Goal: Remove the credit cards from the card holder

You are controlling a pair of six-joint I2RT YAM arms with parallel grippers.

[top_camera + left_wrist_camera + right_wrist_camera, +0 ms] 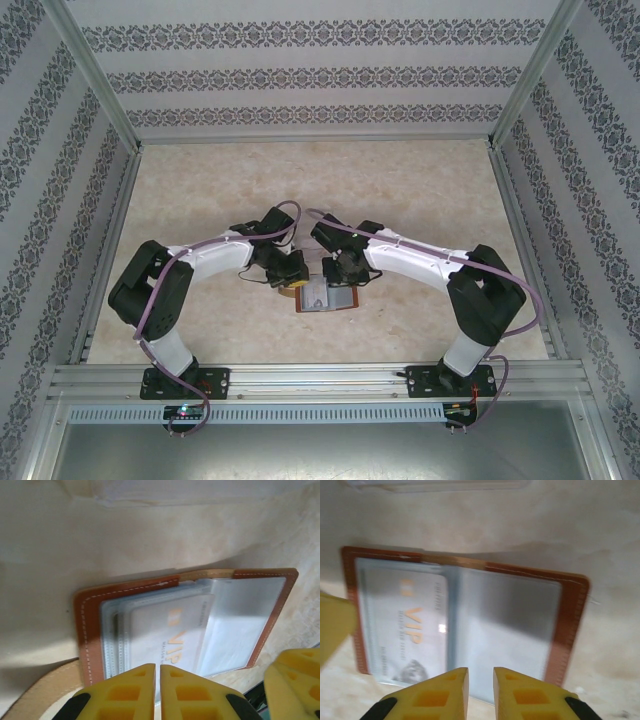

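The table [400, 190] has a pale beige, marble-like top and takes up the middle of the top view. Patterned walls [320, 75] with grey ornamental bands stand along its far side and both flanks, held by metal posts. An aluminium rail [320, 378] runs across the near edge, low in the frame. In the right wrist view, a clear plastic tray [435, 485] lies at the upper edge, left of centre, on the table.

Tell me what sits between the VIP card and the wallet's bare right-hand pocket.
Nothing separate: in the right wrist view the VIP card ends at the centre fold of the wallet, and the empty pocket starts right past it.
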